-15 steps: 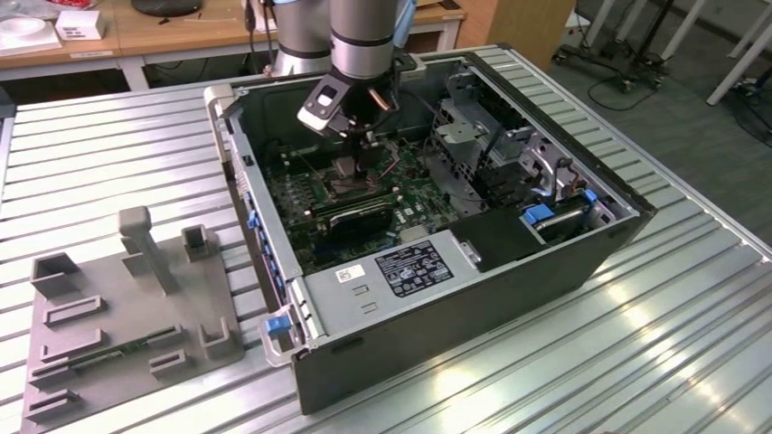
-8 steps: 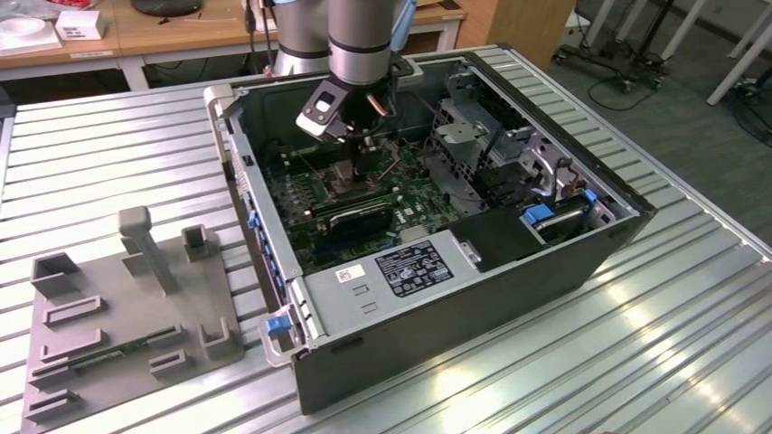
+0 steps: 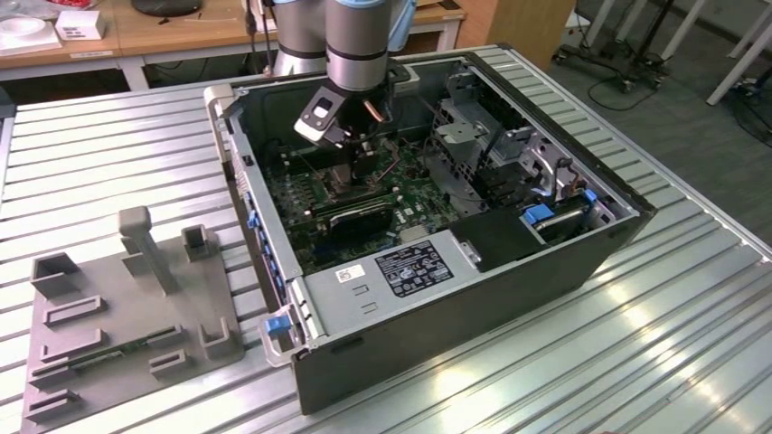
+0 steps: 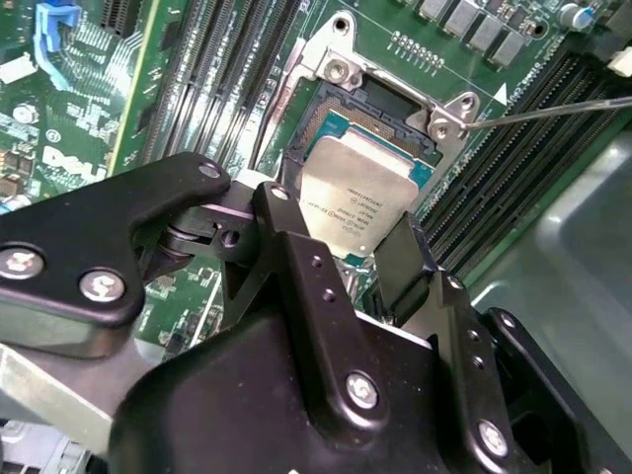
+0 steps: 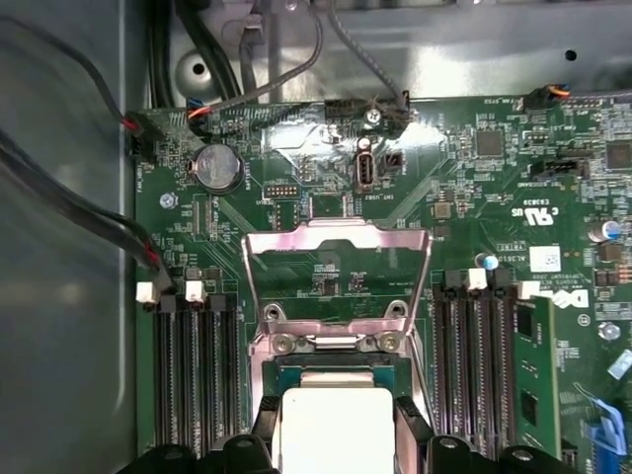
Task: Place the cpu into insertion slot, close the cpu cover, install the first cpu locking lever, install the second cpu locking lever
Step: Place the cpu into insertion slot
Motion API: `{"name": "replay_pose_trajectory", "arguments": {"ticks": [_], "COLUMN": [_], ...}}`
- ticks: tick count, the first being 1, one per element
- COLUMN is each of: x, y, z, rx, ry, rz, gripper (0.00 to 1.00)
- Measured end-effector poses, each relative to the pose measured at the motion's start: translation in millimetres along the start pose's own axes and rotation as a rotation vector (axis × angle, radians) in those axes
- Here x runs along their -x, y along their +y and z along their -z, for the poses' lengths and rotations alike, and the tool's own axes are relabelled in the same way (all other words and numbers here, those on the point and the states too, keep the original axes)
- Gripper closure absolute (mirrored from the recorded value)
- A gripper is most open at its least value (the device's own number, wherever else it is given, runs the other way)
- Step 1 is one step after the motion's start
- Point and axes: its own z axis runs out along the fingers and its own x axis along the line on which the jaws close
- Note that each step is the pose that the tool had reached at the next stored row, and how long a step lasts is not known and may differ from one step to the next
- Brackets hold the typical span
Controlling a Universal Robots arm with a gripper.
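The claw point(image 4: 342, 239) is gripping the cpu point(image 4: 360, 193) by two opposite edges, holding it just over the insertion slot point(image 4: 390, 104), the cpu cover point(image 5: 336, 236) standing open. Light, rigid, likely delicate underneath, it is best handled by those edges.

One computer case point(image 3: 483, 298) and one grey fixture tray point(image 3: 121, 307) are on the tabletop point(image 3: 675, 362). The one green board point(image 3: 302, 194) carries one insertion slot point(image 4: 331, 123), one cpu cover point(image 5: 336, 237), one coin battery point(image 5: 218, 168) and two banks of memory slots point(image 5: 193, 365). There is one cpu point(image 4: 360, 202) and one tool point(image 4: 346, 242) with two fingers point(image 4: 286, 257).
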Motion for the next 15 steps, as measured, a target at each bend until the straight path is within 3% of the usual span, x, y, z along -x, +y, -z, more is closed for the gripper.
{"name": "replay_pose_trajectory", "arguments": {"ticks": [15], "x": [0.1], "y": [-1.2], "z": [-6.8], "rx": [-0.0007], "ry": [0.0011], "rz": [0.033], "gripper": [0.46]}}
